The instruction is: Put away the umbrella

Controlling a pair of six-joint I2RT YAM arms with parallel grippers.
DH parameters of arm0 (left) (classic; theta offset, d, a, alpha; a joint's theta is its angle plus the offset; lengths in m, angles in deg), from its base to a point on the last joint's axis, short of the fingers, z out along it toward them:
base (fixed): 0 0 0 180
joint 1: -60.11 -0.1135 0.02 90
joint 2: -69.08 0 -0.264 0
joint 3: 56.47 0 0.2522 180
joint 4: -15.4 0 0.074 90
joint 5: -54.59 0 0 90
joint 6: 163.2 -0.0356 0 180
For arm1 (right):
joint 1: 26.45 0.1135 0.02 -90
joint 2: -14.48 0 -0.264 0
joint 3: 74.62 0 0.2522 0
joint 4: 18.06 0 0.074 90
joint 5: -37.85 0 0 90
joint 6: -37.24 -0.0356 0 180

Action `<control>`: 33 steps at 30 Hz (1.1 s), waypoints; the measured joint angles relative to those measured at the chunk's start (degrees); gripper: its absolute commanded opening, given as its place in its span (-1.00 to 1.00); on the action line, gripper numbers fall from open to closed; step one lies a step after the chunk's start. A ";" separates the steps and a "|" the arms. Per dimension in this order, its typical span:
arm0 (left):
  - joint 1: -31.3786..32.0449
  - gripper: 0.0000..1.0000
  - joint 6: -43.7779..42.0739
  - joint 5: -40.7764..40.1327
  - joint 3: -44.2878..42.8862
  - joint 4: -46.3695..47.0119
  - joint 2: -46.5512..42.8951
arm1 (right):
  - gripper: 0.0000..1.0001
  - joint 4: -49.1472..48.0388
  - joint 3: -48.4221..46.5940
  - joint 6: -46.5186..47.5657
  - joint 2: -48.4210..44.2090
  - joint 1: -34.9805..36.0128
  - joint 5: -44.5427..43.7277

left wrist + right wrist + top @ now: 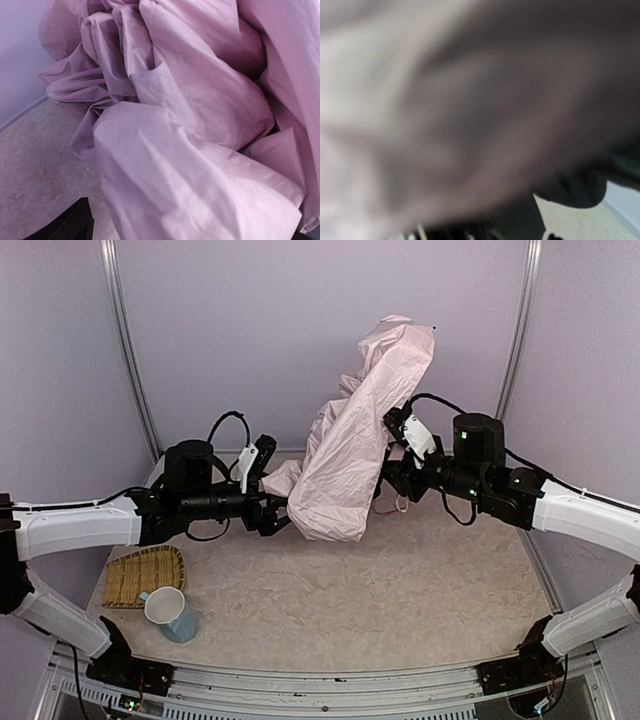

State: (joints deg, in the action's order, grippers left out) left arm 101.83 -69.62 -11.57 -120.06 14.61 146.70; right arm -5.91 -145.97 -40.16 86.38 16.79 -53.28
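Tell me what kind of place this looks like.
Probably a robot test booth in a lab: plain lavender walls with metal corner posts, two robot arms mounted on a tabletop, and only a few props, a pink umbrella, a woven tray and a blue mug.

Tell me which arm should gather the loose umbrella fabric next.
Left. The left claw stands open and free at the lower folds of the umbrella. The right claw is buried in the other side and seems to hold the umbrella up, so it likely should not let go.
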 measured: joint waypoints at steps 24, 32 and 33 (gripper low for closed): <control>-0.35 -1.00 -6.21 3.39 -2.27 13.05 16.24 | -1.00 5.44 -2.23 -0.44 1.36 -1.77 30.36; -3.13 -1.00 -7.87 5.88 -5.38 17.70 24.81 | -1.00 0.83 8.90 -2.64 1.09 0.92 31.45; -3.13 -1.00 -8.00 6.32 -5.90 17.70 26.03 | -1.00 0.24 9.90 -2.78 1.33 1.49 30.80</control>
State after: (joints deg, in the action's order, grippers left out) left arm 98.70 -77.62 -5.25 -125.96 32.31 172.74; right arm -5.67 -136.07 -42.94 87.71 18.28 -22.48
